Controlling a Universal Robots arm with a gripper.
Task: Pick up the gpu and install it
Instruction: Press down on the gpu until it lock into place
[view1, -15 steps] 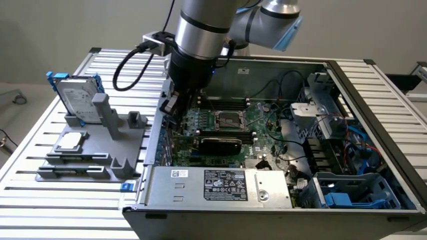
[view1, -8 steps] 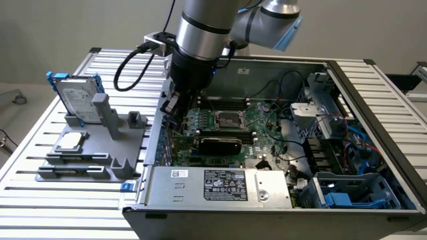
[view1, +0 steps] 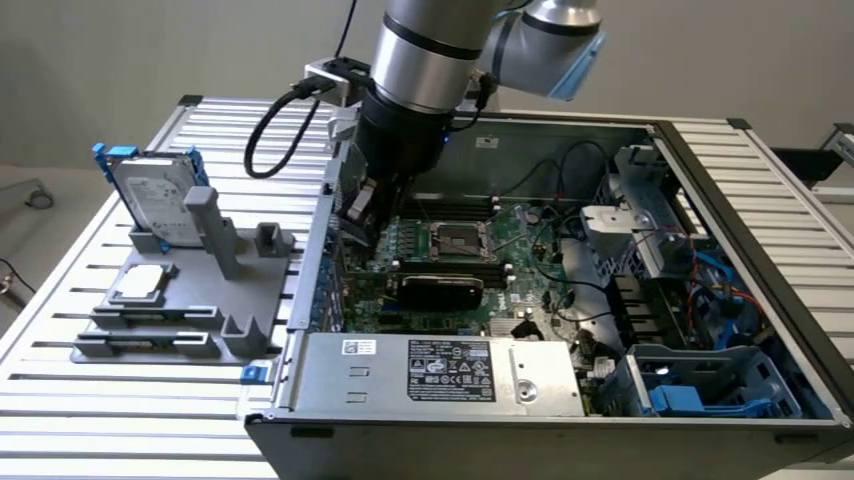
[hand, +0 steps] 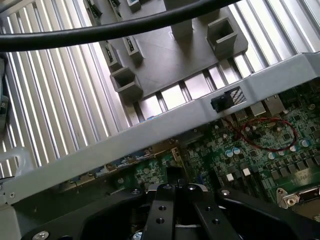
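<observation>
The arm is reaching down into the open computer case (view1: 694, 180), which is lying on its side across the slatted counter (view1: 80, 400). The gripper (view1: 363, 215) is sitting low inside the case, close to the case wall that faces the grey fixture (view1: 200, 290), just above the motherboard (view1: 514, 260). In the wrist view the gripper (hand: 175, 200) is showing its black fingers (hand: 161, 210) drawn close together over the green board, and they are pinching nothing.

The gpu (view1: 434, 290) is sitting inside the case, its black rounded cooler lying across the motherboard near the middle of the case, between the processor socket (view1: 461, 240) and the power supply (view1: 441, 372) at the case's near edge. It is lying apart from the gripper.

Outside the case, on the counter's side toward the exterior view's left, the grey fixture is holding a silver hard drive (view1: 150, 195) with a blue frame standing upright at its far corner, and a small square silver chip (view1: 142, 283) is resting flat nearer its middle.
</observation>
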